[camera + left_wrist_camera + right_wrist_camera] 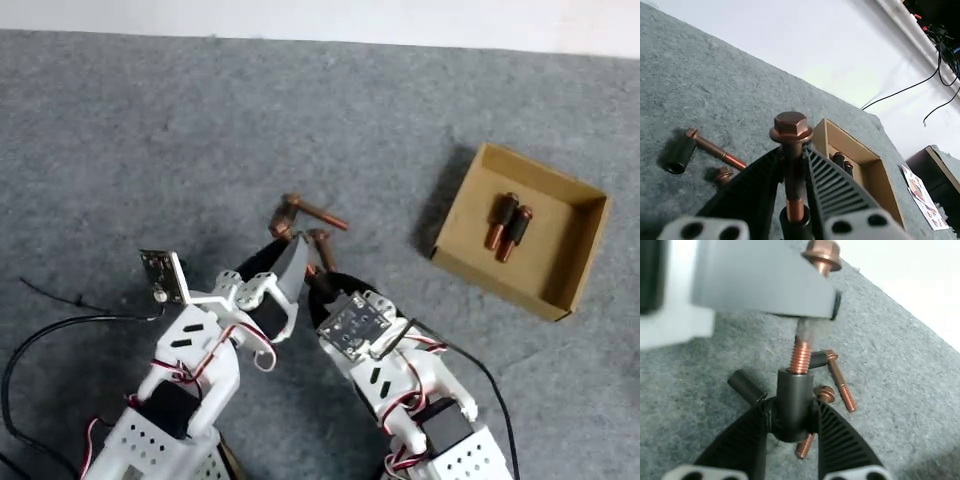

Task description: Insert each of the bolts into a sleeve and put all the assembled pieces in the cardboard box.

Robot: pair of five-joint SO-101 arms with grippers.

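My left gripper [792,150] is shut on a copper bolt [791,129], head up. The bolt's threaded end [800,357] sits in the mouth of a dark sleeve [791,400], which my right gripper [792,409] is shut on well above the grey carpet. In the high view the two grippers [293,262] [315,282] meet near the middle. Beyond them lie a loose sleeve [677,156], a long bolt [715,148] and another bolt [722,175]. The cardboard box [470,215] at the right holds two assembled pieces [508,225].
Another dark sleeve [746,386] and a bolt [805,445] lie under my right gripper. Black cables [40,335] trail at the left by the arm bases. Open carpet stretches between the grippers and the box.
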